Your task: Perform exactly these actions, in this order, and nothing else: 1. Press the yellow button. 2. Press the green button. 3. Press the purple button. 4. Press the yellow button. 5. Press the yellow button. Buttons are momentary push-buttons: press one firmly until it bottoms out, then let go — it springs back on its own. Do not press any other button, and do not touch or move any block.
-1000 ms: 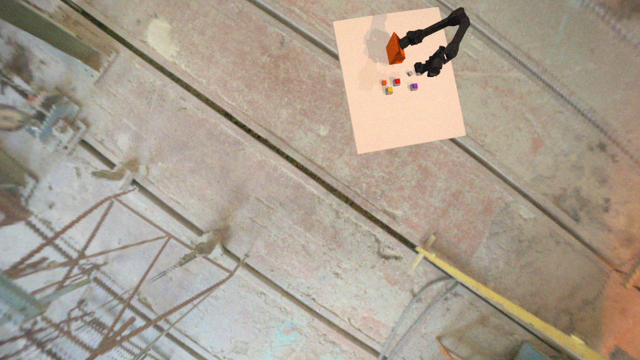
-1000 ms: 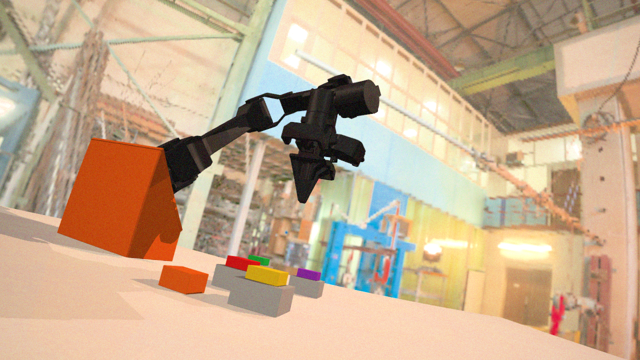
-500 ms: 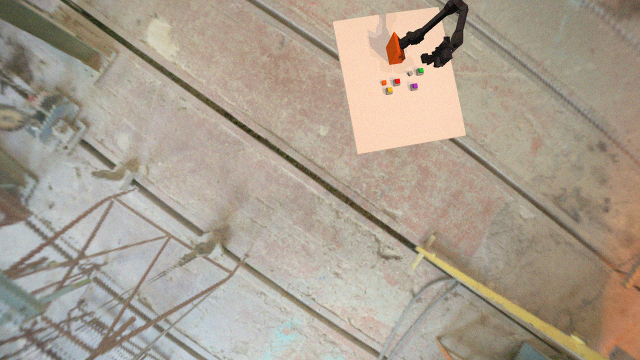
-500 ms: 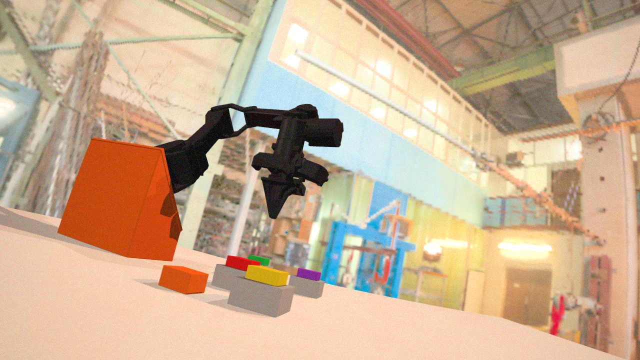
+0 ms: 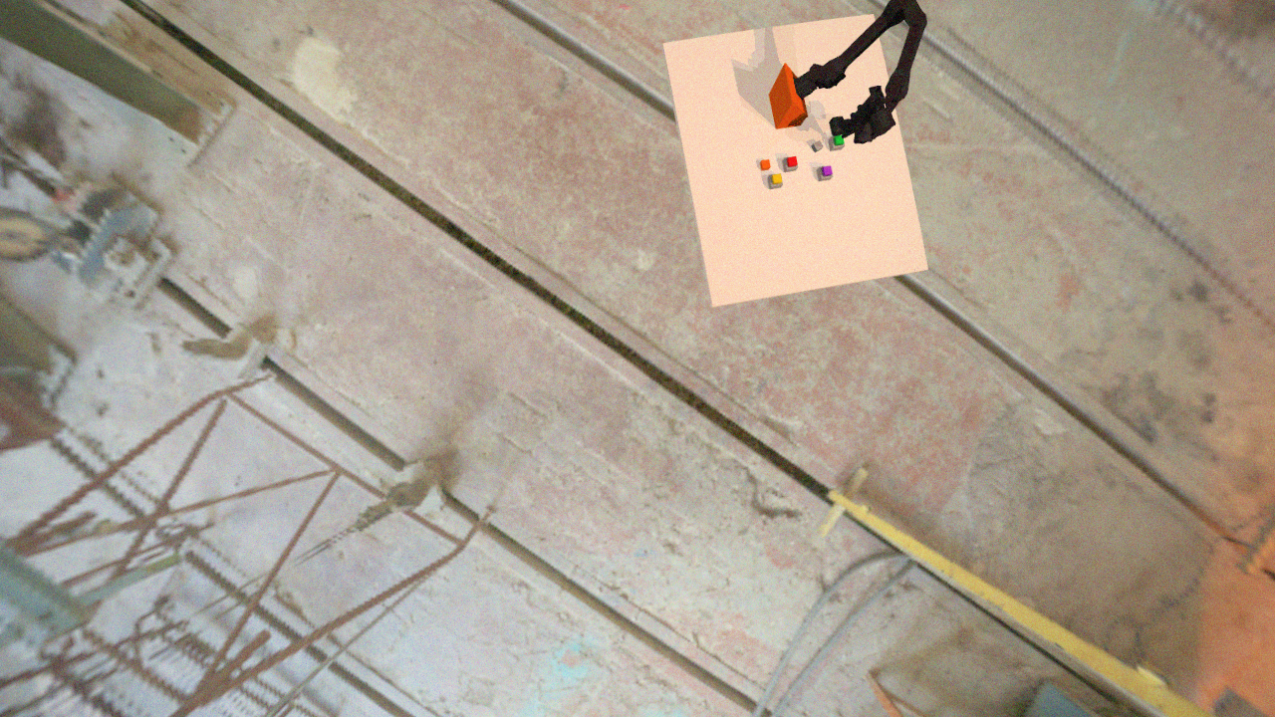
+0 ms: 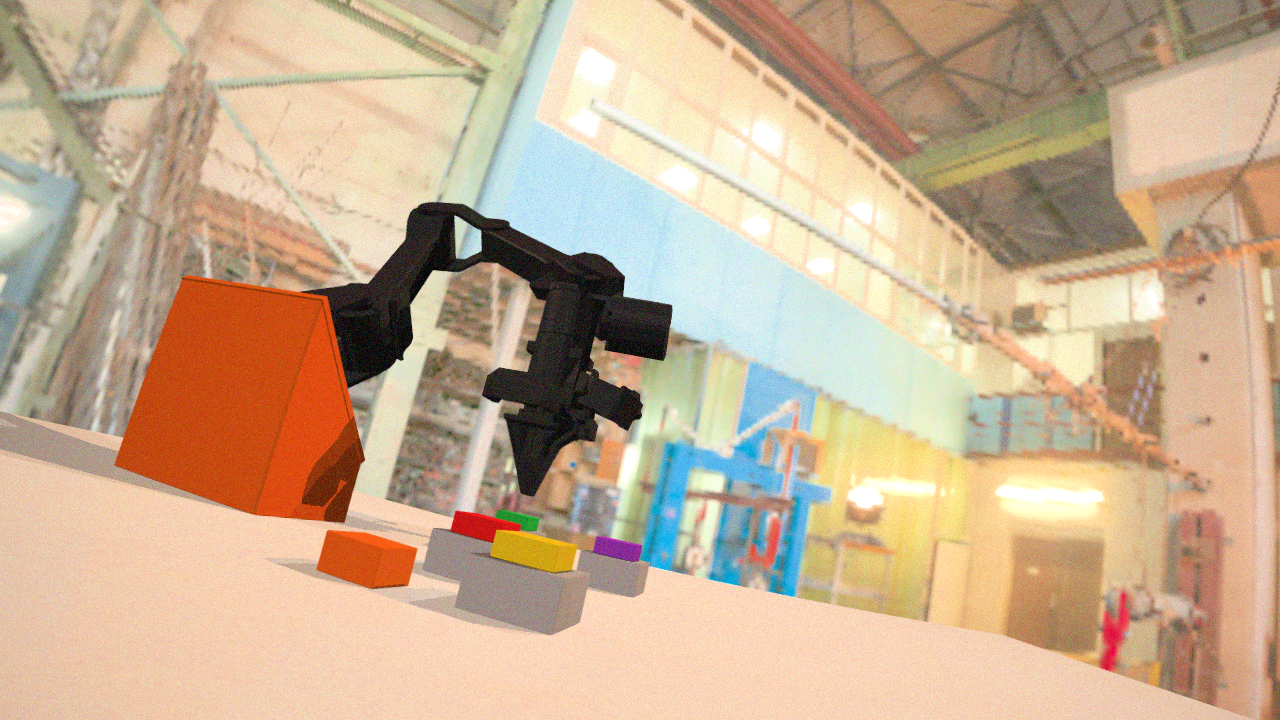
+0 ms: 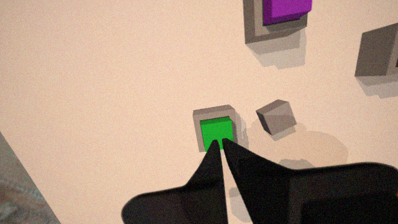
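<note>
The green button [image 5: 837,139] [image 6: 519,519] [image 7: 216,130] sits in a grey housing. My gripper [image 6: 529,492] [image 7: 219,143] is shut and empty, its tips a little above the green button; in the wrist view they overlap the near part of its cap. The purple button [image 5: 826,170] [image 6: 617,548] [image 7: 289,7] stands to one side, with its cap raised. The yellow button [image 5: 776,179] [image 6: 534,550] also has its cap raised, and it is out of the wrist view. The gap between tips and green cap is hard to judge in the exterior view.
The red button [image 5: 791,161] [image 6: 483,525] stands between the yellow and green buttons. A small grey block [image 5: 816,145] [image 7: 278,119] lies close beside the green button. An orange block [image 5: 765,164] [image 6: 366,559] lies near the yellow button. The orange base [image 5: 786,98] [image 6: 223,394] stands behind.
</note>
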`<state>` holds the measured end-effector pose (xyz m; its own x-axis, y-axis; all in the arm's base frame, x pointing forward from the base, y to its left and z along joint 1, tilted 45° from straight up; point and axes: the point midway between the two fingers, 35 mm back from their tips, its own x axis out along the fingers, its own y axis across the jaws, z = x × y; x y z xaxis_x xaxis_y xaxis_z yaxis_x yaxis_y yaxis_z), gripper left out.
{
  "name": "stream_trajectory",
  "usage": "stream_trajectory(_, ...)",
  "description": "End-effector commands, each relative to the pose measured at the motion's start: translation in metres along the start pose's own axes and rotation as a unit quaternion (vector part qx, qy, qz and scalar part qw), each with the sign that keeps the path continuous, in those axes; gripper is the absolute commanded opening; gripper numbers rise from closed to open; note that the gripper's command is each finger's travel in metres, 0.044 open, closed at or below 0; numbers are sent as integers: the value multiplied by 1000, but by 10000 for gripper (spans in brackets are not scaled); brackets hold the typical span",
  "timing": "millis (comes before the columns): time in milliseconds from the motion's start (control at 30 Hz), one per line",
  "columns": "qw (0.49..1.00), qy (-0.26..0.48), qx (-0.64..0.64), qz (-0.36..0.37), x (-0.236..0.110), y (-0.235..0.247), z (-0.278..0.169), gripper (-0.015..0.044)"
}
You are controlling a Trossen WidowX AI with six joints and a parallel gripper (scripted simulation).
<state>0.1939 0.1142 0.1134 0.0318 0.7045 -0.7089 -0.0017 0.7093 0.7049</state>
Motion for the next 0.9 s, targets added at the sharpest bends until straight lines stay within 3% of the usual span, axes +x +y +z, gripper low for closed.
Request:
stream_trajectory(0, 1000, 4, 5, 1, 8, -1, -3, 20)
stream_trajectory(867, 1000, 4, 5, 2, 26, -1, -3, 20)
